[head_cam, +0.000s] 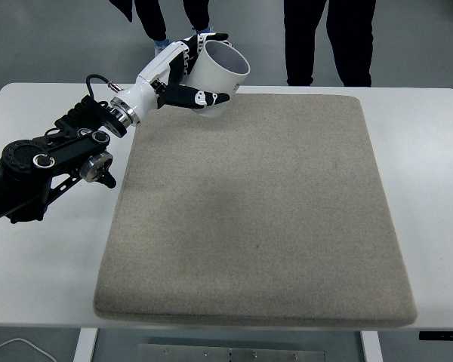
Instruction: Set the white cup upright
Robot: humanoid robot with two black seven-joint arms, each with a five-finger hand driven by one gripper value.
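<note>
A humanoid robot's left hand (183, 75) holds the white cup (216, 78) above the far left corner of a grey mat (257, 219) on the white counter (45, 249), the black left arm (53, 158) reaching in from the left edge. The fingers (200, 96) are curled around the cup's wall, thumb across the near side and the others wrapped behind, so the grasp looks firm. The cup is still clearly tilted, its open mouth turned up and tipped toward the right and the far side; its base appears to hang just over the mat's far edge, though whether it touches the fabric cannot be told from this angle. The right arm is out of view. Two people's legs (328, 38) stand on the floor beyond the counter. By this picture the turning is not yet complete and the setting down still remains. To do that well, the wrist would need a further roll until the rim is level, then a slow, straight descent so the base meets the mat flat rather than on one edge. The landing spot should lie fully on the mat, clear of its raised border, since a base half on the edge could rock the cup over. The fingers should let go only once the cup bears its own weight, spreading evenly and drawing back to the left so that no fingertip drags the wall and tips it.
</note>
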